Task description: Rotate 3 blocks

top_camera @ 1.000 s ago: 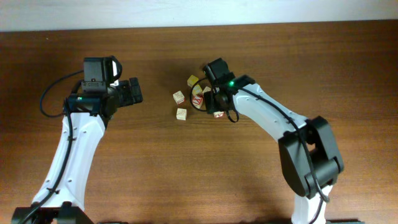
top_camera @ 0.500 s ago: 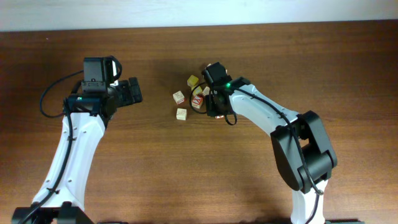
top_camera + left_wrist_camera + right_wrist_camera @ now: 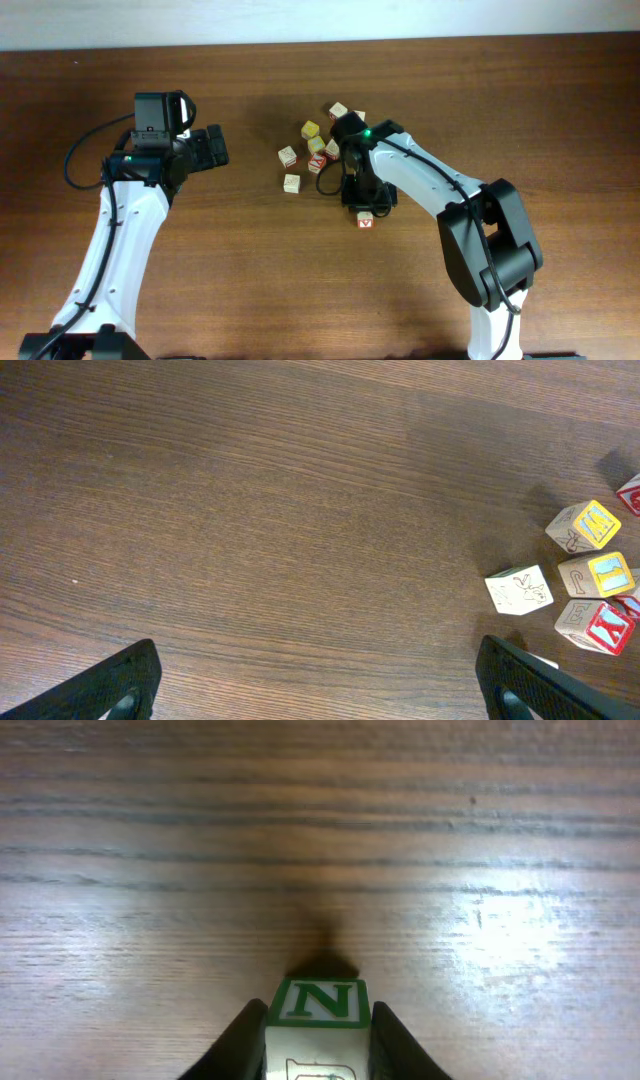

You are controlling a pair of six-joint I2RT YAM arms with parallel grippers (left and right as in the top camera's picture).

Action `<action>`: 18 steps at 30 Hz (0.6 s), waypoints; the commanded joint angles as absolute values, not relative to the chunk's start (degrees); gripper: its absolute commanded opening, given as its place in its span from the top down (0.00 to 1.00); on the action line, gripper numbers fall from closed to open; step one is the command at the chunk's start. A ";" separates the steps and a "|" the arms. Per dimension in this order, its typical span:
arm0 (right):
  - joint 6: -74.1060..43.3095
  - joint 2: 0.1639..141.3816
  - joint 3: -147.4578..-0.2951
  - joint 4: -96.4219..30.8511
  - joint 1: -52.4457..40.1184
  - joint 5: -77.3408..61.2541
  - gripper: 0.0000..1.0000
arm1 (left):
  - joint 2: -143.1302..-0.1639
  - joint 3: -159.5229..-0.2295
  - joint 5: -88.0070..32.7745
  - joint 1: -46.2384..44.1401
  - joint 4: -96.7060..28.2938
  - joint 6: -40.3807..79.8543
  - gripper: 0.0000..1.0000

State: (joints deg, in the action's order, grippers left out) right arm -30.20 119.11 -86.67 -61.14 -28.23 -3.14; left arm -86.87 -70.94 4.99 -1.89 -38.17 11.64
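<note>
On dark brown wood-grain table [image 3: 250,280], left tool [image 3: 217,147] apart, right tool [image 3: 319,1045] clamped on green-N block [image 3: 320,1002].

Open tabletop [image 3: 220,250] left of and in front of the cube cluster [image 3: 316,146]; blocked rightward by the right arm [image 3: 425,178]

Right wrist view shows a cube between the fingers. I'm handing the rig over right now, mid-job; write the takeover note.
Left gripper: open, empty, off to the left of the blocks.
Right gripper: shut on the green N block, at or just above the table, apart from the others.
Block cluster: mid-table, beside the right arm's wrist.
Done: cannot tell how many are turned.
Left: probably finish turning this block, release it, then the rest.
</note>
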 commanded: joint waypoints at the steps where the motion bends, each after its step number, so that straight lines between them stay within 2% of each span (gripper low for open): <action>1: -30.96 119.20 -85.60 -62.50 -28.49 -3.55 0.55 | -87.11 -71.50 5.85 -1.69 -38.22 12.16 0.01; 6: -28.36 119.20 -94.89 -66.04 -27.00 -4.69 0.37 | -87.11 -71.50 5.85 -1.69 -38.24 12.16 0.01; 9: -25.32 119.20 -101.27 -57.01 -26.46 -4.05 0.26 | -87.11 -71.50 5.85 -1.69 -38.24 12.16 0.01; 12: -31.59 121.14 -101.25 -45.47 -26.61 1.34 0.26 | -87.11 -71.50 5.85 -1.69 -38.22 12.16 0.01; 18: -47.16 127.02 -101.25 -40.82 -26.61 3.77 0.29 | -87.11 -71.50 5.85 -1.69 -38.22 12.16 0.01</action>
State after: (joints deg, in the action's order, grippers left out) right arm -39.55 124.73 -100.53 -41.19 -26.65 1.58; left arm -86.87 -70.94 4.99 -1.89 -38.22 11.64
